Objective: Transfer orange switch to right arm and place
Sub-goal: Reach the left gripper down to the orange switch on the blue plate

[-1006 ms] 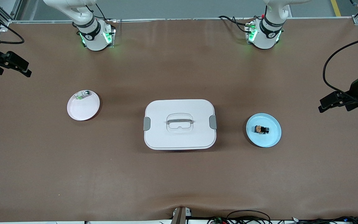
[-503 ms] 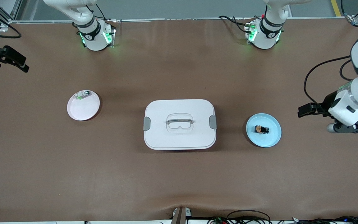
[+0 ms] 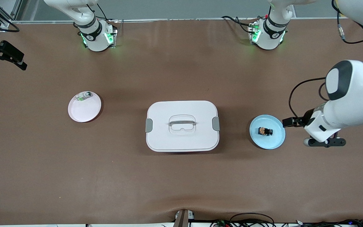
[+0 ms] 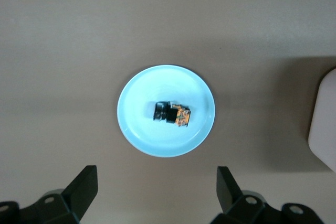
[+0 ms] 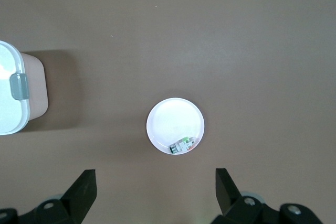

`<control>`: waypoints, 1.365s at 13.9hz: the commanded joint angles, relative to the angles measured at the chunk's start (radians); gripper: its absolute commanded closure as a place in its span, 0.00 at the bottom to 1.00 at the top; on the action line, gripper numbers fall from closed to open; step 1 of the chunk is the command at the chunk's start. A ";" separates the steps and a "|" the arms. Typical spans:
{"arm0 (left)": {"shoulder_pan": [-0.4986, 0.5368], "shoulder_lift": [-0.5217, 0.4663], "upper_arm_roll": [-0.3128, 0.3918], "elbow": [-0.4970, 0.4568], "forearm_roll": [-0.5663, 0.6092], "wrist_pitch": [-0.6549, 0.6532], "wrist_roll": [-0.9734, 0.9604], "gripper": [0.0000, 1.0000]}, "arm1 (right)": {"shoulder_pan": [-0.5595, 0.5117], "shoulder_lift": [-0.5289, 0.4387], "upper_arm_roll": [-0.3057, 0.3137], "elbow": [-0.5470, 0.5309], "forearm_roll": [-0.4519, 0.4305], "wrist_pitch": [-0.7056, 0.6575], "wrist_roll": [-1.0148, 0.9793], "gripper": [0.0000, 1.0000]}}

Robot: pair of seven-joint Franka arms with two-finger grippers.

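No lettering, label, brand or number can be read anywhere. The markings on the two white arm bases stay illegible.

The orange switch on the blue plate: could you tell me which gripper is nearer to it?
Left. The left gripper is open, up beside the blue plate holding the orange switch; the right gripper is open at the right arm's end of the table.

the tiny black, orange-topped switch lies on the round light-blue plate. that plate sits toward the left arm's end, beside the white lidded plastic box at the table's middle.
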 commanded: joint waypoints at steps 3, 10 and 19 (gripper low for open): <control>-0.016 0.031 -0.003 -0.085 -0.010 0.103 -0.007 0.00 | -0.003 -0.012 -0.002 -0.031 0.004 0.013 -0.012 0.00; -0.042 0.059 -0.001 -0.225 0.074 0.264 -0.003 0.00 | -0.004 -0.012 -0.002 -0.048 0.004 0.012 -0.013 0.00; -0.053 0.157 -0.001 -0.231 0.145 0.374 -0.007 0.00 | -0.040 0.012 -0.003 0.000 0.005 0.006 -0.003 0.00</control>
